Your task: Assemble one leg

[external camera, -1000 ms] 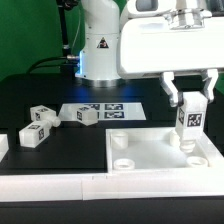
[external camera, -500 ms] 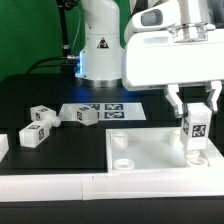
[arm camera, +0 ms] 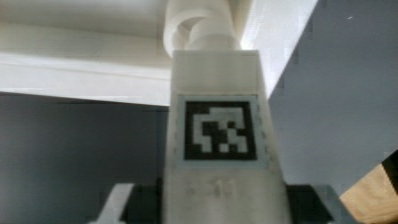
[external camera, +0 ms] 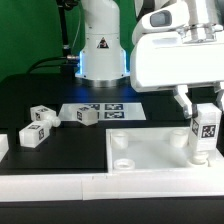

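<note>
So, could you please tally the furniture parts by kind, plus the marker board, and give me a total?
Legs: 4, one leg held in the hand, three loose on the table
Large white panel: 1
Marker board: 1
Total: 6

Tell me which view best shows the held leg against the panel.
The exterior view: the leg stands upright in the gripper, lower end at the panel near that view's right edge. The wrist view shows only its tagged face, close up.
</note>
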You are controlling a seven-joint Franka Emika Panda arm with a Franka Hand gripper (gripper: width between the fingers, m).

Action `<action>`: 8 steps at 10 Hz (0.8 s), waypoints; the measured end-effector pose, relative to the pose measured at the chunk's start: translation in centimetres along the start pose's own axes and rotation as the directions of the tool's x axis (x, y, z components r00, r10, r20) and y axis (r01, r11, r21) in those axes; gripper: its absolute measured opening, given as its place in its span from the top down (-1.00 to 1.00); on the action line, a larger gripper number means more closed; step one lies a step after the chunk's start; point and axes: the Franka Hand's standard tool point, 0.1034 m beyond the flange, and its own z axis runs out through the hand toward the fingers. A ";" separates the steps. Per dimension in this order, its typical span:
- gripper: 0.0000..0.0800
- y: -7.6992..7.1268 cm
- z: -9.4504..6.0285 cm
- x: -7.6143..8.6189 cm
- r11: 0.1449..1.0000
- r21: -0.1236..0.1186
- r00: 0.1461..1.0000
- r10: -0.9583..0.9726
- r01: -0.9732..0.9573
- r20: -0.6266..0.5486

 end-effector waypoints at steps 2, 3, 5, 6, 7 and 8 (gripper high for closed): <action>0.28 0.3 0.1 -0.1 1.000 -0.004 1.000 -0.009 0.009 -0.005; 0.28 0.8 0.4 -0.3 1.000 -0.010 1.000 -0.024 0.024 -0.011; 0.28 1.1 0.6 -0.5 0.999 -0.014 0.999 -0.038 0.038 -0.016; 0.28 0.8 0.9 -0.9 0.999 -0.011 0.999 -0.043 0.043 -0.012; 0.28 0.7 1.2 -1.2 0.999 -0.011 0.999 -0.044 0.044 -0.006; 0.28 0.7 1.4 -1.3 0.999 -0.011 0.999 -0.045 0.045 -0.009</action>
